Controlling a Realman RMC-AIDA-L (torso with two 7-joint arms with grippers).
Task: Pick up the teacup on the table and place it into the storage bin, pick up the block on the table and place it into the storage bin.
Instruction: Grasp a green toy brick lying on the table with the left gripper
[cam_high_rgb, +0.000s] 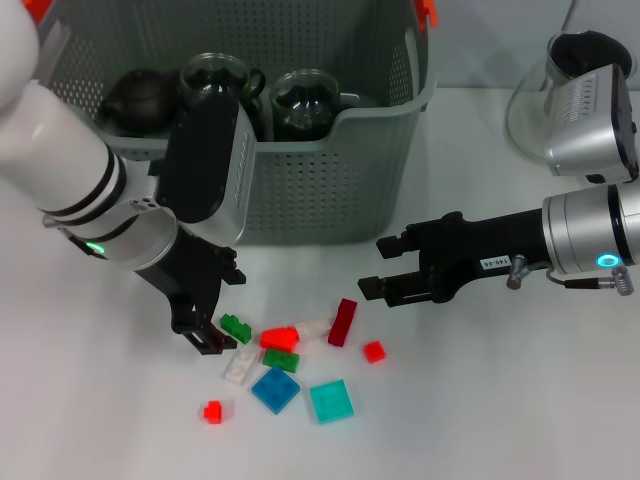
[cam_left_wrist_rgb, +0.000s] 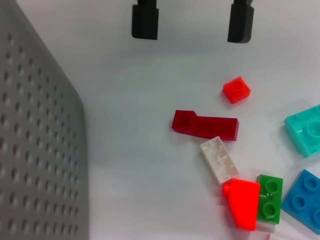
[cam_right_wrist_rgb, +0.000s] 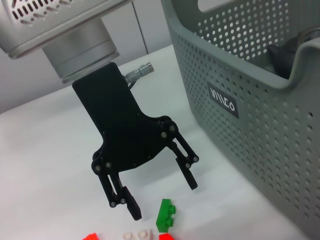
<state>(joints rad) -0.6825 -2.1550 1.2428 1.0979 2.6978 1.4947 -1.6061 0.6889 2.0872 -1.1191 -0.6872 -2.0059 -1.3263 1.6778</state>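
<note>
The storage bin (cam_high_rgb: 330, 180) stands at the back of the table, its perforated wall also in the right wrist view (cam_right_wrist_rgb: 250, 115). Several blocks lie in front of it. My left gripper (cam_high_rgb: 200, 338) is low over the table, open with nothing between its fingers. A green block (cam_high_rgb: 236, 327) lies just beside its tips; the right wrist view shows the left gripper (cam_right_wrist_rgb: 163, 199) over that green block (cam_right_wrist_rgb: 165, 216). My right gripper (cam_high_rgb: 374, 266) hovers open, above and right of the dark red block (cam_high_rgb: 343, 322). No teacup shows on the table.
Inside the bin sit a dark teapot (cam_high_rgb: 140, 95) and two glass vessels (cam_high_rgb: 305, 100). Red (cam_left_wrist_rgb: 242, 202), white (cam_left_wrist_rgb: 219, 159), blue (cam_high_rgb: 275, 388) and teal (cam_high_rgb: 331, 401) blocks lie scattered. The silver housing at the back right is part of my right arm.
</note>
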